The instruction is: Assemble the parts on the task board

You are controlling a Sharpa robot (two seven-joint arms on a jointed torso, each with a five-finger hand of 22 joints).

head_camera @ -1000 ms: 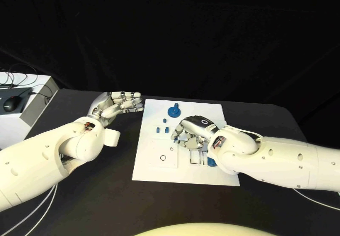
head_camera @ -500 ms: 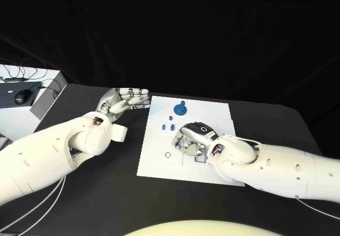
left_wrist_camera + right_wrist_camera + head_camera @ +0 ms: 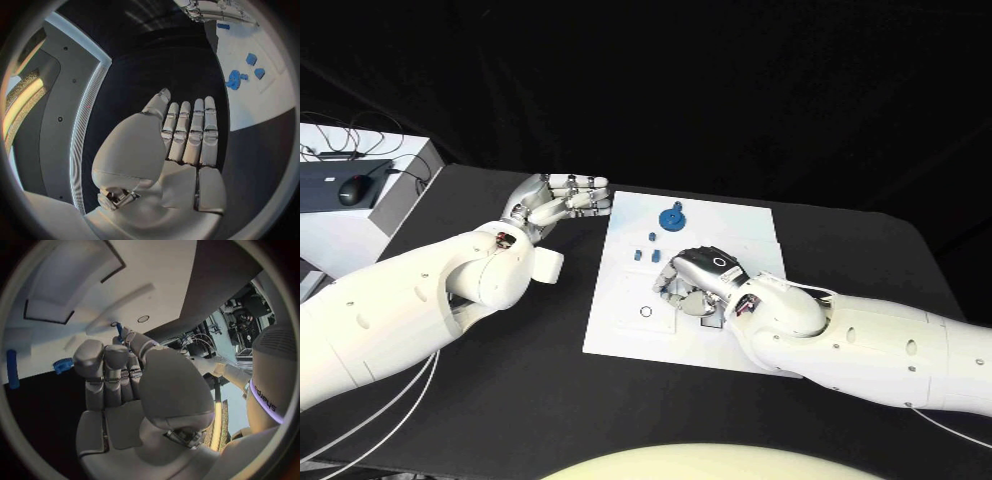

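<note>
Since a moment ago we see little change: our silver right hand (image 3: 692, 283) still pinches a small blue peg (image 3: 118, 330) over the white task board's (image 3: 625, 335) middle; left hand (image 3: 560, 204), fingers loosely curled and empty, stays beside its far-left corner.

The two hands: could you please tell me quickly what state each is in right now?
Left hand: open, holding nothing, beside the task board.
Right hand: fingers pinching a small blue part over the board.

I can read no whole text; on the white arm (image 3: 270, 390) beside the right hand (image 3: 119, 385), letters resembling "days".
</note>
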